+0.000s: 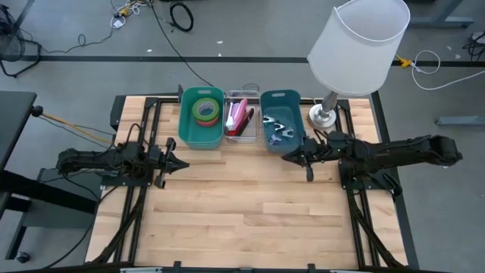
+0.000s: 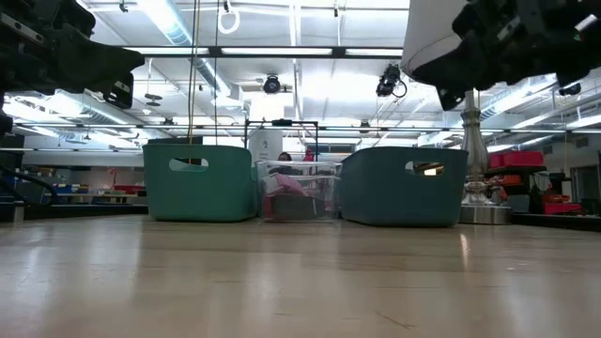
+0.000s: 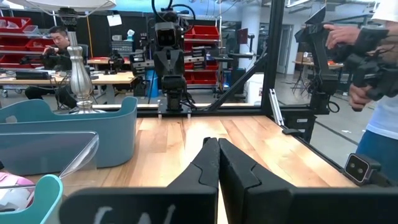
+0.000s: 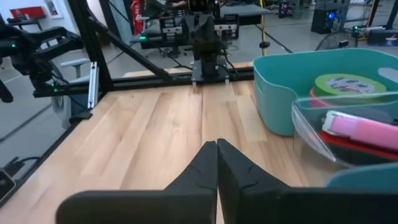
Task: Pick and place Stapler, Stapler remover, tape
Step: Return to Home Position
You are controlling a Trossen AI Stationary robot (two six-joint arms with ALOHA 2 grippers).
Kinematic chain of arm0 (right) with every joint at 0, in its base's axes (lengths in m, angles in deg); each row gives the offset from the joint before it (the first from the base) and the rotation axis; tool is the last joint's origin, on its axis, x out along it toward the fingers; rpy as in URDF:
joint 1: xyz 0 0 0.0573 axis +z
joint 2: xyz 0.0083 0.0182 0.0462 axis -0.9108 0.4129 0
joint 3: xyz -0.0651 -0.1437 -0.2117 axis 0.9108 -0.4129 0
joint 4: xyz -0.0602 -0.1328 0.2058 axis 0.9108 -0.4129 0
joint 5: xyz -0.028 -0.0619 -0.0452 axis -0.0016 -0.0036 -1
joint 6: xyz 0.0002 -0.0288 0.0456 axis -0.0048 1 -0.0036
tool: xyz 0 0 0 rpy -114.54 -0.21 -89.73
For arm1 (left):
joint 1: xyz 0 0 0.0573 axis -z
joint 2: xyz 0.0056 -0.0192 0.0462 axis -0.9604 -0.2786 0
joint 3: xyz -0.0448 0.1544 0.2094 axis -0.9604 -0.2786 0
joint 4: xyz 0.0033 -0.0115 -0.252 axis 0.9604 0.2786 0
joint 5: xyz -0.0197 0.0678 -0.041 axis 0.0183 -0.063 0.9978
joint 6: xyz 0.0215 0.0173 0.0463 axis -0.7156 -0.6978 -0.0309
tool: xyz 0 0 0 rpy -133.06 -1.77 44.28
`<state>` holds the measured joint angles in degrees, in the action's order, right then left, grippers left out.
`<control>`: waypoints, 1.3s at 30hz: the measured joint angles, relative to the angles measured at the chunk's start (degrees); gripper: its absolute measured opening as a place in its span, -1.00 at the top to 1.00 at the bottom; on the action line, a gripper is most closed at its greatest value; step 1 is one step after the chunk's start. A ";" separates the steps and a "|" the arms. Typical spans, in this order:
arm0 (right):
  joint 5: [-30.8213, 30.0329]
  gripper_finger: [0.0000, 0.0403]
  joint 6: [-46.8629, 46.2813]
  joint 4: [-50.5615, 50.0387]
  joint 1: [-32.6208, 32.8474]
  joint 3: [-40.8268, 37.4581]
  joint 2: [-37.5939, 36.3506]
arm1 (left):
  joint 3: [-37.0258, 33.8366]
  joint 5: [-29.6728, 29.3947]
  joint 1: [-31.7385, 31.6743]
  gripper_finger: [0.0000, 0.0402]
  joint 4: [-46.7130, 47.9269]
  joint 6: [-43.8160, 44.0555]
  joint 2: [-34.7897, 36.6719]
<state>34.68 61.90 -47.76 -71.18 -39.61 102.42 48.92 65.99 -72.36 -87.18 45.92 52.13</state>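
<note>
Three bins stand in a row at the table's far edge. The green bin (image 1: pixel 201 117) holds rolls of tape (image 1: pixel 205 110). The clear bin (image 1: pixel 242 115) holds a pink stapler (image 1: pixel 239 116). The blue-grey bin (image 1: pixel 281 121) holds a metal stapler remover (image 1: pixel 277 133). My left gripper (image 1: pixel 184 163) is shut and empty at the table's left, pointing level toward the right. My right gripper (image 1: pixel 285 157) is shut and empty, just near of the blue-grey bin, pointing left.
A white lamp (image 1: pixel 356 45) with a silver base (image 1: pixel 322 116) stands at the far right, beside the blue-grey bin. The bare wooden table (image 1: pixel 242 212) stretches toward the near edge. A person (image 3: pixel 373 93) stands beyond the table in the left wrist view.
</note>
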 joint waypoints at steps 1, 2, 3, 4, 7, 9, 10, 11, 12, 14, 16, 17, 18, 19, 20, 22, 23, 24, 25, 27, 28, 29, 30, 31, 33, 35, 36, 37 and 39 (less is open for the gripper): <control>0.00 0.99 0.00 0.02 0.01 -0.82 -0.80 | 0.01 0.00 -0.01 0.99 0.02 -0.01 0.00; 0.00 0.99 0.00 0.09 0.03 -1.60 -1.56 | 0.01 0.00 -0.01 0.99 0.01 0.01 0.00; 0.00 0.99 0.00 0.16 0.05 -2.47 -2.42 | 0.02 0.00 0.00 0.99 0.01 0.00 0.00; 0.00 0.99 0.00 0.10 0.11 -3.36 -3.34 | 0.01 0.00 -0.01 0.99 0.02 0.00 0.00; -0.06 0.99 0.00 0.08 0.72 -5.60 -5.97 | 0.00 0.00 -0.01 0.99 0.02 -0.01 0.00; -0.04 0.99 0.38 0.06 1.48 -6.82 -7.68 | 0.00 0.00 -0.01 0.99 0.02 0.01 0.00; -0.04 0.99 0.98 0.12 1.94 -7.41 -8.54 | 0.01 0.00 0.00 0.99 0.00 0.00 0.00; -0.04 0.99 1.54 0.08 2.43 -8.00 -9.41 | 0.02 0.00 0.00 0.99 0.01 0.01 0.00; -0.04 0.99 2.22 0.08 2.90 -8.50 -10.19 | 0.01 0.00 -0.01 0.99 0.00 0.01 0.00; -0.04 0.99 2.78 0.05 3.80 -9.28 -11.52 | 0.00 0.00 0.00 0.99 0.02 0.00 0.00; -0.04 0.99 2.84 0.08 4.46 -9.74 -12.59 | 0.00 0.00 0.00 0.99 0.02 0.01 0.00; -0.04 0.99 2.86 0.12 4.70 -9.98 -13.09 | 0.00 0.00 0.00 0.99 0.02 0.00 0.00; -0.04 0.99 2.89 0.15 4.88 -10.24 -13.60 | 0.00 0.00 -0.01 0.99 0.02 0.01 0.00; -0.06 0.99 2.91 0.17 5.02 -10.54 -14.06 | 0.02 0.00 -0.01 0.99 0.02 0.01 0.00; -0.04 0.99 2.92 0.18 5.07 -10.95 -14.55 | 0.02 0.00 0.00 0.99 0.02 0.00 0.00; -0.06 0.99 2.93 0.49 5.05 -11.99 -15.56 | 0.01 0.00 -0.01 0.99 0.02 0.01 0.00; -0.05 0.99 2.92 1.07 5.05 -12.68 -15.97 | 0.02 0.00 0.01 0.99 0.02 0.00 0.00; -0.07 0.99 2.79 1.81 5.05 -13.31 -16.34 | 0.02 0.00 0.00 0.99 0.01 -0.01 0.00; -0.05 0.99 2.57 2.54 5.05 -13.89 -16.76 | 0.01 0.00 0.00 0.99 0.02 0.01 0.00; -0.04 0.99 1.98 3.86 5.05 -14.66 -17.52 | 0.02 0.00 -0.01 0.99 0.00 -0.01 0.00; -0.04 0.99 1.45 4.09 5.05 -14.92 -17.91 | 0.02 0.00 -0.01 0.99 0.02 0.01 0.00; -0.05 0.99 1.32 4.11 5.05 -15.10 -18.29 | 0.01 0.00 -0.01 0.99 0.01 0.01 0.00; -0.07 0.99 1.29 4.08 5.05 -15.29 -18.71 | 0.01 0.00 0.00 0.99 0.00 0.01 0.00; -0.05 0.99 1.27 4.08 5.05 -15.49 -19.15 | 0.01 0.00 -0.01 0.99 0.02 -0.01 0.00; -0.07 0.99 1.23 4.11 5.05 -15.89 -20.02 | 0.01 0.00 -0.01 0.99 0.02 0.01 0.00; -0.07 0.99 1.14 4.07 5.05 -16.46 -21.13 | 0.02 0.00 -0.01 0.99 0.02 0.00 0.00; -0.06 0.99 1.13 4.02 5.05 -16.80 -21.86 | 0.01 0.00 0.00 0.99 0.02 0.01 0.00; -0.04 0.99 1.10 4.04 5.05 -17.11 -22.59 | 0.00 0.00 0.01 0.99 0.02 0.01 0.00; -0.02 0.99 0.84 4.00 5.05 -17.64 -23.83 | 0.02 0.00 -0.01 0.99 0.02 0.01 0.00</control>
<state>34.66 62.74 -43.76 -66.13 -57.25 78.60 48.94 65.99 -72.37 -87.16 45.93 52.13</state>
